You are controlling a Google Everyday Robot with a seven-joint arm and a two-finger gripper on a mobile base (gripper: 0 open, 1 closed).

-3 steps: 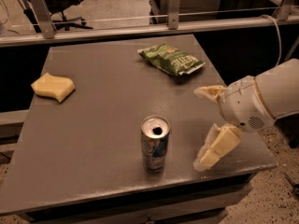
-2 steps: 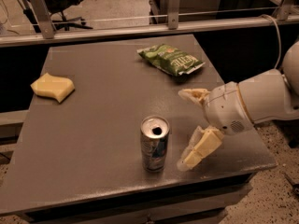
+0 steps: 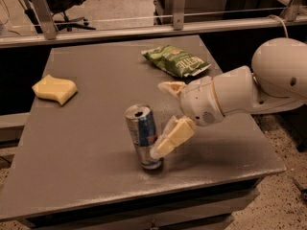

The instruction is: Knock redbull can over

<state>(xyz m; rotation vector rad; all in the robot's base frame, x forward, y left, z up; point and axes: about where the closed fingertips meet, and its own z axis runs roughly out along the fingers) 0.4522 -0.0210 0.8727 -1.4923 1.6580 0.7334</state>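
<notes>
Redbull can (image 3: 142, 134): slim, rigid, slick, probably light and easily tipped; end effector (image 3: 160, 120) at its 3 o'clock, fingers (image 3: 176, 134) apart, lower one touching; push high on the wall.

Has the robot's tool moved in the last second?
Yes. The tool swung left, away from the table's right edge, and now touches the redbull can, which leans left.

1 each: can (image 3: 142, 135), bag (image 3: 176, 60), sponge (image 3: 54, 89), gripper (image 3: 162, 120) at can
</notes>
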